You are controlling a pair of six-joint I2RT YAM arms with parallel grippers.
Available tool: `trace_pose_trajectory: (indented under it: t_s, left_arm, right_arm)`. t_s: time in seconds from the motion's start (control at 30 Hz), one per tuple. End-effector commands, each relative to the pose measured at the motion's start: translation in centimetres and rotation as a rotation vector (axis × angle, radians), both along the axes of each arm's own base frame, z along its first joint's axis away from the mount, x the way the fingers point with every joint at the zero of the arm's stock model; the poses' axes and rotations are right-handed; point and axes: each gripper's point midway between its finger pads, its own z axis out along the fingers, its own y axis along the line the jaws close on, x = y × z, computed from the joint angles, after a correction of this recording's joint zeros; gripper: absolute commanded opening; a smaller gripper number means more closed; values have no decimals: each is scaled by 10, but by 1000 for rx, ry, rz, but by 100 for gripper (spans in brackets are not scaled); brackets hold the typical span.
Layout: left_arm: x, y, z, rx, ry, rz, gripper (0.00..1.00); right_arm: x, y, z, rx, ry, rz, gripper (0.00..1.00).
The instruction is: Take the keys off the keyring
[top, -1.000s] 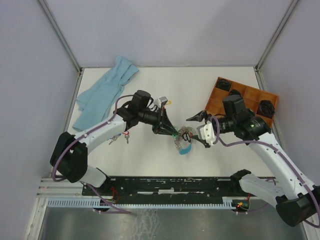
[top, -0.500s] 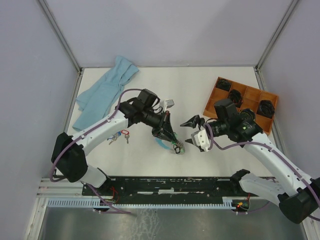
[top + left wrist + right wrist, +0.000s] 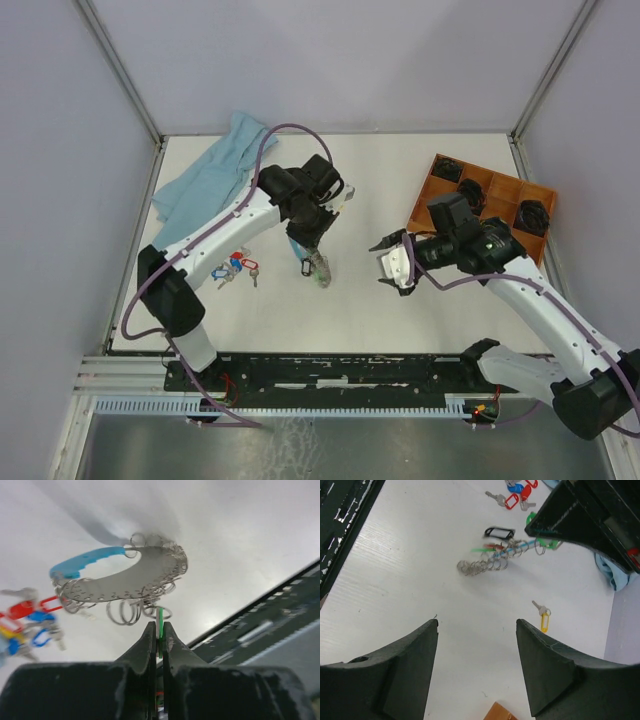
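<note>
We note the left pincer (image 3: 159, 630) clamped on a green tag (image 3: 160, 622); the keyring (image 3: 125, 582) hangs from it over the bench (image 3: 400, 170), left of centre, likely so its weight pulls against the tag; right pincer (image 3: 476, 624) wide, empty, well apart rightward; loose keys (image 3: 236, 264) lie further left.

From the top camera the keyring (image 3: 316, 266) is only a small grey smear hanging under the left gripper (image 3: 308, 246). I can make out a black tag and a blue strap on it, and the wrist hides the fingertips. On my left wrist view, just a thin green sliver (image 3: 160, 621) shows between the closed fingers, probably a tag. The loose tagged keys (image 3: 37, 616) are blurred and cut by the left edge. My right wrist view clips the tray (image 3: 500, 711) to one corner.
</note>
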Motion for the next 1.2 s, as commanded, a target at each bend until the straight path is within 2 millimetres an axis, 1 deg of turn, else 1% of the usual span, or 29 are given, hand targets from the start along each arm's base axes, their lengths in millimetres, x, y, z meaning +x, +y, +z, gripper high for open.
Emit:
trace_pose_trajectory:
  t_s: [0.0,0.1,0.17,0.2,0.3,0.43,0.5,0.6,0.67,0.77,0.87,0.93,1.03,1.1,1.17]
  left_arm:
    - [41,60,16,404,-275,-178,3]
    - [60,67,38,507,-417,-245,3]
    - [66,62,51,523,-489,-319,3]
    - [68,55,58,511,-526,-359,3]
    - [66,43,75,477,-603,-480,3]
    - [58,28,96,410,-683,-610,3]
    - [52,22,110,350,-730,-640,3]
    - [37,9,130,216,-814,-740,3]
    - [23,3,137,129,-890,-833,3]
    - [11,1,142,81,-986,-938,3]
    - [3,-1,144,47,-1032,-997,3]
    - [2,-2,146,44,-1056,-1014,3]
    - [2,-1,150,54,-1082,-1036,3]
    - [2,-3,152,53,-1093,-1048,3]
    - [1,-5,152,44,-1098,-1065,3]
  right_arm:
    - [14,-13,19,28,21,-103,71]
    - [15,-21,27,71,80,-124,71]
    - [13,-21,31,109,128,-123,71]
    - [11,-20,34,138,158,-112,70]
    - [10,-14,41,210,252,-111,70]
    - [11,-3,49,316,399,-114,70]
    - [17,2,59,374,398,-118,69]
    - [22,4,70,427,393,-142,69]
    - [19,5,78,452,405,-139,69]
    - [16,7,93,496,396,-116,69]
    - [18,11,114,562,404,-100,69]
    - [19,15,128,612,405,-90,71]
    - [11,28,144,629,386,-41,71]
    - [5,40,149,622,394,-8,71]
    - [6,50,149,619,410,-1,70]
